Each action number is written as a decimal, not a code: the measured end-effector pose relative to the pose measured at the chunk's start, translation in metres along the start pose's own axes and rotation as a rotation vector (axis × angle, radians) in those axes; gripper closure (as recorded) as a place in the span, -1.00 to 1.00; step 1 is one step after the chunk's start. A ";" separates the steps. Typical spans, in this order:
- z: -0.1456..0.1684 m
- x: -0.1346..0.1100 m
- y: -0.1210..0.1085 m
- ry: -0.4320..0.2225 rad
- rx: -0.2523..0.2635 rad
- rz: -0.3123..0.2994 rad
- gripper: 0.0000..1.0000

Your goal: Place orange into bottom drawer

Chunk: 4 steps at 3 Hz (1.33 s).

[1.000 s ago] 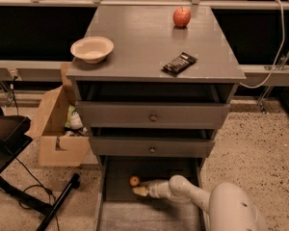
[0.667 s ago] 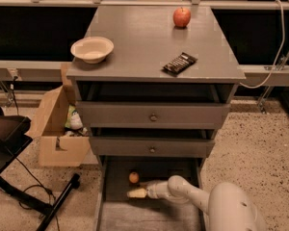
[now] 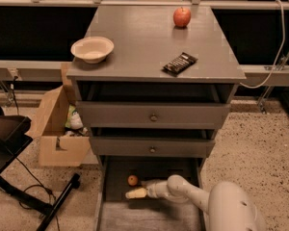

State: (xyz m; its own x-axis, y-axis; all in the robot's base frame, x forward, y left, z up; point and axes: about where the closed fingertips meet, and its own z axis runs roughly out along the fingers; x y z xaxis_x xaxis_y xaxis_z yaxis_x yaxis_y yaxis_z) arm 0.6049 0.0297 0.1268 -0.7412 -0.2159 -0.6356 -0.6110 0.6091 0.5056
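Note:
The orange point(image 3: 132, 180) lies on the floor of the bottom drawer point(image 3: 135, 218), which is pulled out from the grey cabinet, toward its back left. My gripper point(image 3: 138, 187) reaches into the drawer from the right, low over its floor. It is open, with one pale finger point(image 3: 135, 193) just in front of the orange and not holding it. The white arm point(image 3: 192, 194) runs off to the lower right.
On the cabinet top point(image 3: 144, 47) stand a red apple point(image 3: 181, 17), a cream bowl point(image 3: 92, 48) and a dark packet point(image 3: 179, 63). The two upper drawers point(image 3: 153, 116) stick out slightly. A cardboard box point(image 3: 58, 129) and a black stand point(image 3: 48, 203) are on the floor to the left.
The gripper has slipped off the orange and now sits slightly in front of it. The orange stays on the drawer floor in nearly the same spot.

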 end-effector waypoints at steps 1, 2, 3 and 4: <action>0.000 0.000 0.000 0.000 0.000 0.000 -0.63; 0.000 0.000 0.000 0.000 0.000 0.000 -0.18; -0.008 -0.003 0.007 0.015 0.018 -0.006 0.29; -0.032 -0.009 0.026 0.061 0.067 -0.017 0.77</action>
State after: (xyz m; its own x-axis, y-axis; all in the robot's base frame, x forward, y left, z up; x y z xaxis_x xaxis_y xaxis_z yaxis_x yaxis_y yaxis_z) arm 0.5868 0.0233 0.1648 -0.7476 -0.2714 -0.6062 -0.6052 0.6543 0.4535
